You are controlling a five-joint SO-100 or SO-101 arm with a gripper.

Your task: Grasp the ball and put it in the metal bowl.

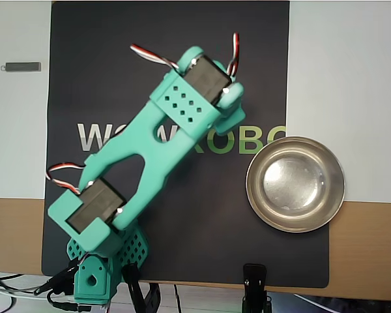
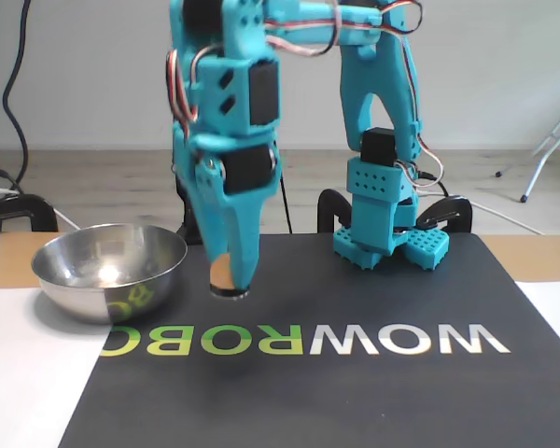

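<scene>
Hand (image 2: 228,283) raised clear of the black mat (image 2: 373,392), pinching the ball (image 2: 220,272).
Ball: small, peach-orange, airborne just right of the metal bowl (image 2: 109,271); open mat beneath; bowl shiny.

Pale wall (image 2: 93,75); wood floor (image 2: 93,177); daylight.

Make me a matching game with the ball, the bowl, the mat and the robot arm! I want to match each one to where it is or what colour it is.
Things:
1. ball
2. bowl
3. mat
4. arm

Clues:
A. black with big letters
B. shiny silver, nothing in it
C. teal plastic
D. held in the jaws, up off the mat

Pairs: 1-D, 2-B, 3-A, 4-C
</scene>
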